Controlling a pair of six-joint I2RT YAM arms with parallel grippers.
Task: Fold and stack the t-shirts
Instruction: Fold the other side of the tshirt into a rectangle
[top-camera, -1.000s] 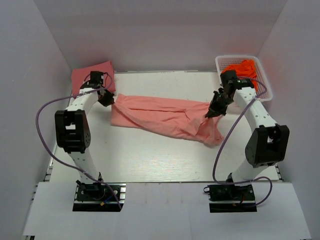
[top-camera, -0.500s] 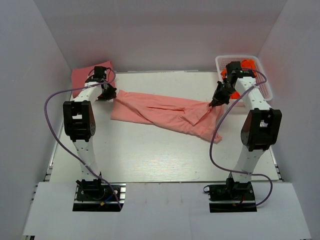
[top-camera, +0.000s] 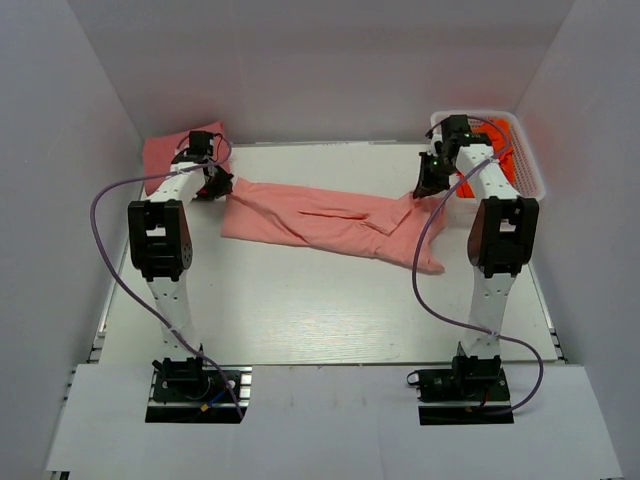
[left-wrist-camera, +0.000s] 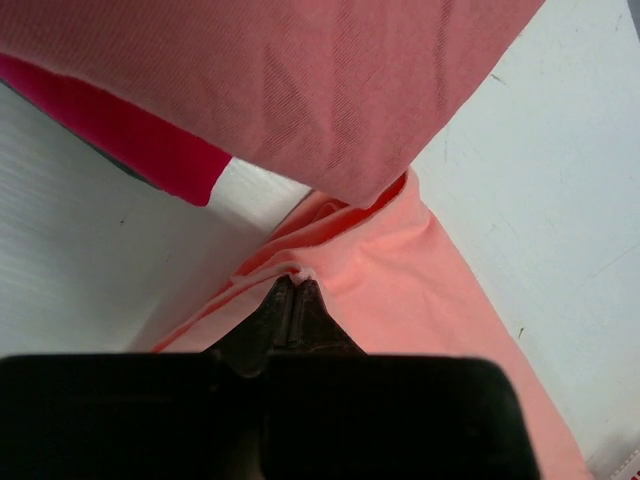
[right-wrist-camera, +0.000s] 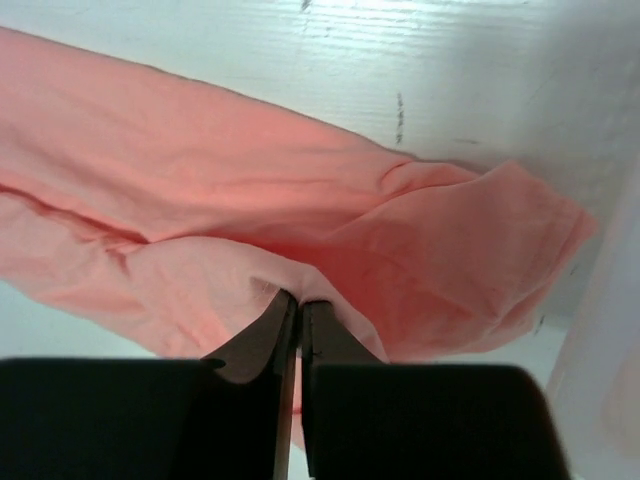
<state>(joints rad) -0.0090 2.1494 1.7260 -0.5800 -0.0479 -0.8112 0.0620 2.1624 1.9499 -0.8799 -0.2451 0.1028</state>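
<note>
A salmon t-shirt lies stretched across the table from left to right. My left gripper is shut on its left end, the tips pinching a hem fold. Just beyond that lies a folded rose-pink t-shirt at the back left corner; its edge overhangs the salmon cloth, with a deeper pink layer beneath. My right gripper is shut on a fold at the shirt's right end, with cloth bunched over the tips.
A white basket stands at the back right, holding orange-red cloth, close behind my right gripper; its wall shows at the right wrist view's right edge. White walls enclose the table on the left, back and right.
My right gripper has moved back toward the basket with the shirt's right end. My left gripper shifted slightly back, still holding the left end.
</note>
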